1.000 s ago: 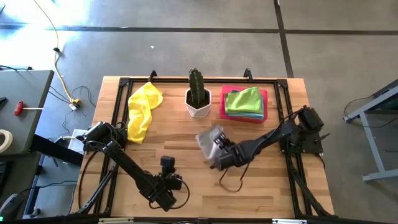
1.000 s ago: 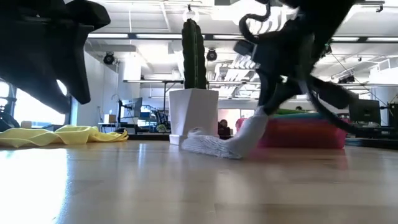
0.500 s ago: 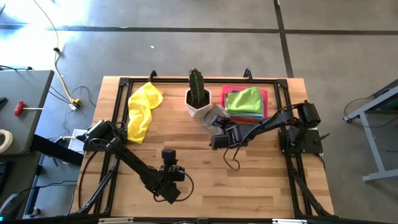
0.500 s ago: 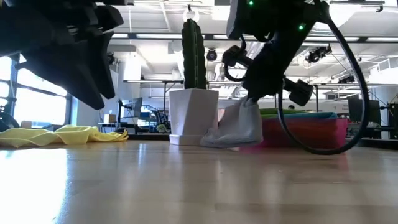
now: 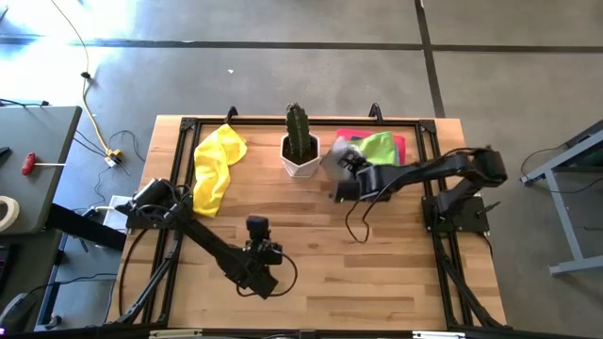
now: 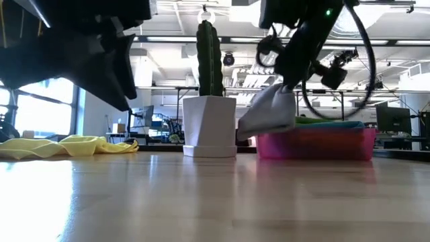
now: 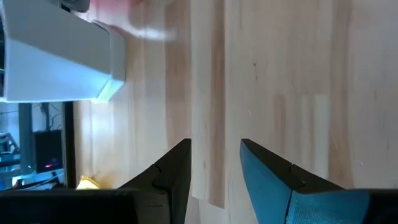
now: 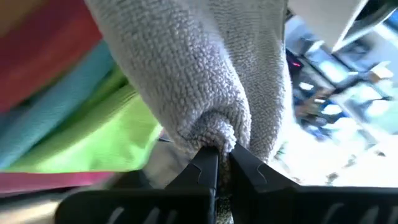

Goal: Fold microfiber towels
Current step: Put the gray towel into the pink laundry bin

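Pinched tight on a bunched fold of the grey towel (image 8: 205, 81), the right gripper (image 8: 217, 163) has its jaws closed almost to touching, with the cloth bulging out ahead of them and hanging as a limp bundle clear of the table (image 6: 201, 202). Just beyond and beneath those jaws sits the pink tray (image 6: 316, 144) with the lime green towel (image 5: 379, 147) on top of a light blue towel (image 8: 59, 106); the white pot (image 6: 209, 124) of the cactus (image 5: 299, 132) stands just beside the hanging cloth. The left gripper (image 7: 214, 163) waits well apart over bare wood, jaws parted with nothing between them. Off to its far side the yellow towel (image 5: 215, 169) lies crumpled and unfolded. These cloths look light, soft and grippy rather than slick; they droop wherever unsupported, so a bunch grip carries one safely but, in my judgement, a corner or edge hold is what a clean fold needs.
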